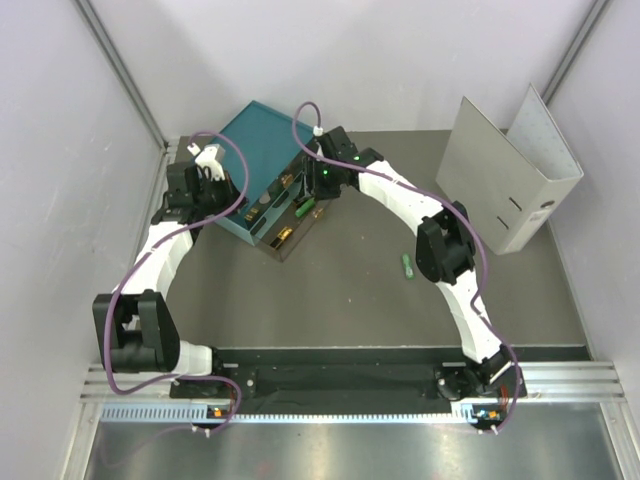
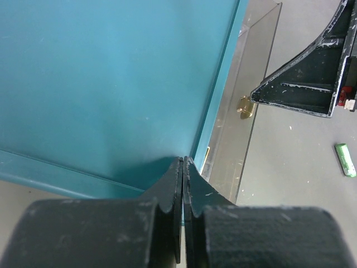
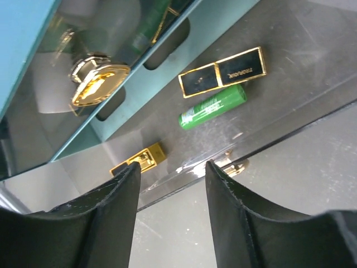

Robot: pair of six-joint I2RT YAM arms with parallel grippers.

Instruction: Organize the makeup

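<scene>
Dark grey table (image 1: 350, 290), surface scuffed. Pale plain walls (image 1: 400, 50) close behind it and on both sides. Metal posts (image 1: 121, 70) at the table's far corners. Slotted aluminium rail (image 1: 570, 378) along its near edge, brushed steel sheet (image 1: 350, 450) below. Light soft, even.

The dark grey tabletop (image 1: 350, 300) carries three things. A teal box (image 1: 262, 130) sits at the far left, turned at an angle, with a clear drawer (image 1: 285, 232) pulled out toward the near right. A grey binder (image 1: 510, 175) stands upright at the far right, its covers spread. A green tube (image 1: 408, 266) lies flat and alone right of centre, well apart from both box and binder. The surface shows small pale scuffs and specks.
</scene>
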